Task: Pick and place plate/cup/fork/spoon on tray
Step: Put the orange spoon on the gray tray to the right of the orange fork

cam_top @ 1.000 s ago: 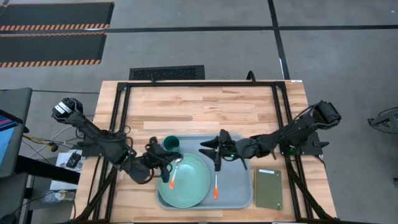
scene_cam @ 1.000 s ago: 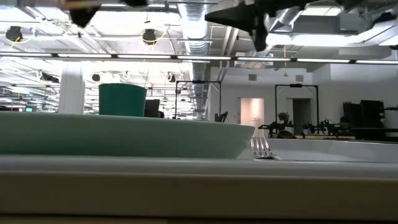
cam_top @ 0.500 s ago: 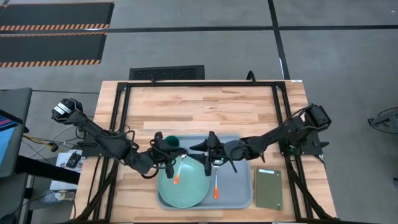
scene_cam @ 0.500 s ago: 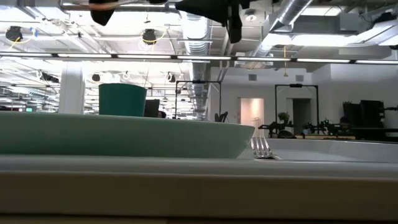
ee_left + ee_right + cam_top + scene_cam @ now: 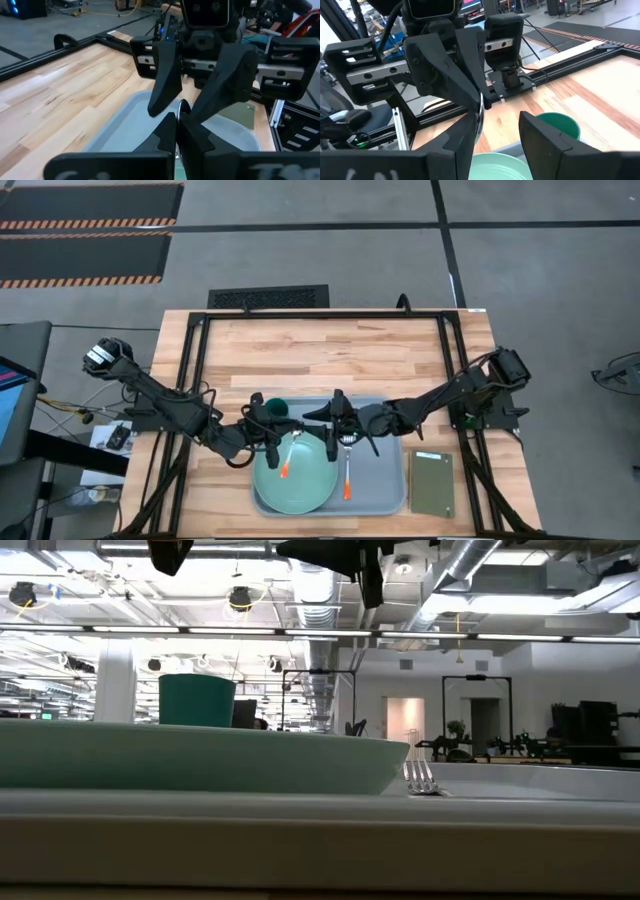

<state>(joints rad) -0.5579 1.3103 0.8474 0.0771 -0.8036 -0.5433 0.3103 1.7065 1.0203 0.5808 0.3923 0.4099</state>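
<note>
spoon (image 5: 288, 454): pinched between my left gripper (image 5: 270, 435) fingers, which are closed right down on the silver stem. It hangs over the plate with the orange tip pointing at the near edge, and I'm keeping it up off the dish, so it's not placed yet.

right gripper (image 5: 338, 428): fingers spread apart with the spoon between them but not yet gripped, hovering nose to nose with the left one above the tray. In the left wrist view the spoon bowl sits right in that gap, so this looks like a handoff setup, but that's my guess.

plate (image 5: 310, 485): mint green, already lying in the left half of the tray.

cup (image 5: 279, 410): dark green, tucked at the tray's far left corner just beyond the plate, right by my left wrist.

fork (image 5: 347, 470): flat on the tray floor just beside the plate's right edge, orange tip toward the near rim.

tray (image 5: 385, 480): pale blue-grey, bare space on its right half.

green pad (image 5: 433, 483): on the table to the right, outside the tray.

what's left: just the spoon, I reckon.
</note>
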